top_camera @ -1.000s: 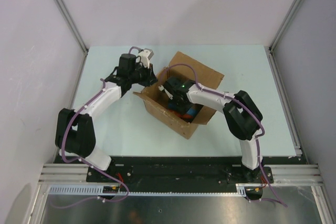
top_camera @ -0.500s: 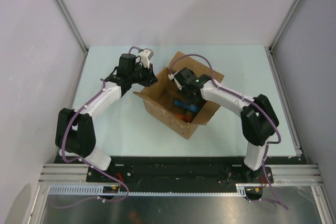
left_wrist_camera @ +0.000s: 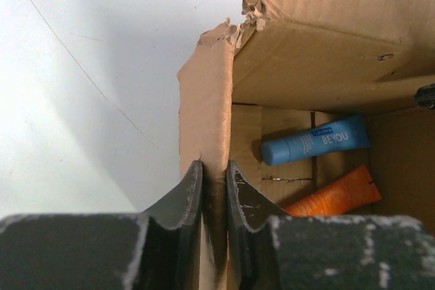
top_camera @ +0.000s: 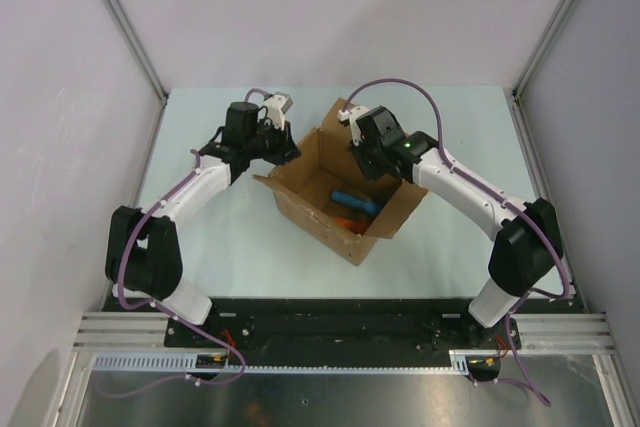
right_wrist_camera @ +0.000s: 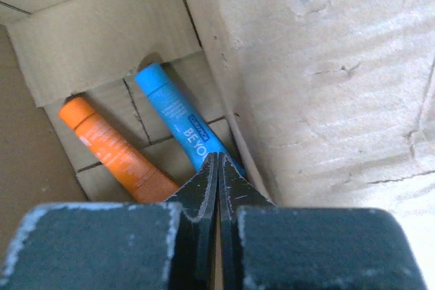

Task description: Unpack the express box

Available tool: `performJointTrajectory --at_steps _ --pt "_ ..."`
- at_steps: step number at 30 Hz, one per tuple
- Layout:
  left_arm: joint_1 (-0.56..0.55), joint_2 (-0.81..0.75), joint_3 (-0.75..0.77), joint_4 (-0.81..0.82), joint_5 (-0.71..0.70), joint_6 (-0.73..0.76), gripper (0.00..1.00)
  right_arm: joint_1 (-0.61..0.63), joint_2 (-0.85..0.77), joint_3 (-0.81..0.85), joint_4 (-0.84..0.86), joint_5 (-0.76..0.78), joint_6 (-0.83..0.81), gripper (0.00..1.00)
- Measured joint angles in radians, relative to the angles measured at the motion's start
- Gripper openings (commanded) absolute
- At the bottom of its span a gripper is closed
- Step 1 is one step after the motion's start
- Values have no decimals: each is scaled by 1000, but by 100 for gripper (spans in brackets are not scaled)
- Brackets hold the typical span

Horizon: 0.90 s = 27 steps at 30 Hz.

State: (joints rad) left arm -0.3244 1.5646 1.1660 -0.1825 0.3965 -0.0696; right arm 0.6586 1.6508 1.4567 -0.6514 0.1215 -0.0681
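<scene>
Express box (top_camera: 310, 209) sits open mid-tabletop (top_camera: 220, 237), with blue tube (right_wrist_camera: 178, 117) and orange tube (right_wrist_camera: 112, 147) inside. Left fingers (left_wrist_camera: 185, 198) pinch its wall edge. Right fingers (right_wrist_camera: 202, 185) pressed together, apparently empty, hovering over box interior.
</scene>
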Motion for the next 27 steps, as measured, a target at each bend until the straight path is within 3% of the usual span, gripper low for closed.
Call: performJointTrajectory --at_steps 5,6,17,23,27 --pt "-8 -6 7 -14 -3 45 0 11 -19 -25 51 -39 34 4" --pt "-11 -10 8 -16 -5 56 0 14 -29 -37 62 -42 39 10" --pt "-62 -126 15 -20 -21 169 0 72 -70 -92 127 -18 54 33" --pt "-74 -134 16 -13 -37 182 0 105 -71 -153 140 7 57 60" --pt "-78 -134 16 -11 -41 182 0 135 -58 -175 168 33 49 67"
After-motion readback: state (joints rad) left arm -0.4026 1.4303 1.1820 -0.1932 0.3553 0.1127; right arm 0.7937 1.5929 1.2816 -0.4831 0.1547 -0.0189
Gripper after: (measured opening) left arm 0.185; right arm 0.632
